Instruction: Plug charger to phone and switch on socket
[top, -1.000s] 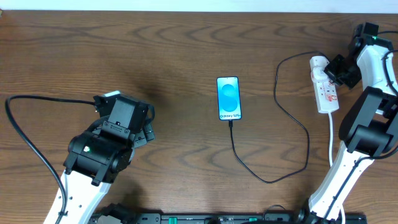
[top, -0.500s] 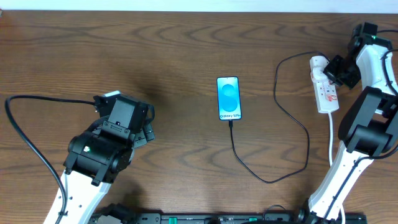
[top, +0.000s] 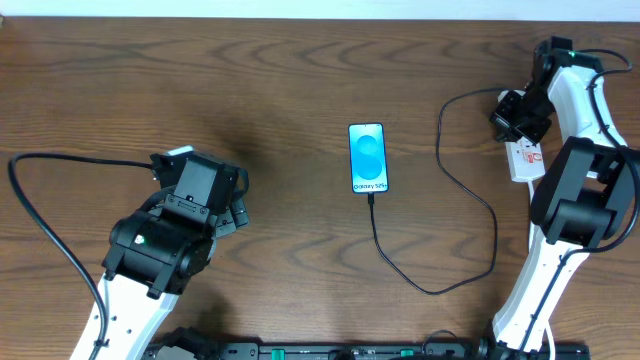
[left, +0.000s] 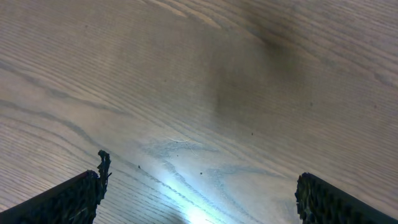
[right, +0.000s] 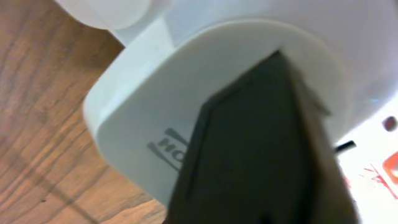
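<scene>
- Right fingers (right: 249, 143) hang over the far end of the socket (top: 524, 160). One dark finger sits right against the white adapter (right: 143, 112). The pair is together.
- Left fingers (left: 68, 199) are spread wide over bare wood, holding nothing, well away from every task item.
- The socket's long axis runs roughly from the far edge toward the robot. Its red-marked switches lie on the stretch nearer the robot than the right fingers, so the press probably calls for a short move back along the strip and then down.
- The right arm is by far the nearer one to the socket.
- The phone (top: 367, 157) lies flat mid-counter with its screen lit, long axis also far-to-near.
- The charger (top: 432, 291) meets the phone's near edge and loops wide to the right toward the adapter. The plug looks seated, though it is too small to be sure.
- The counter (top: 250, 80) is flat wood grain with open room around the strip. The strip is light and may slide under a push.
</scene>
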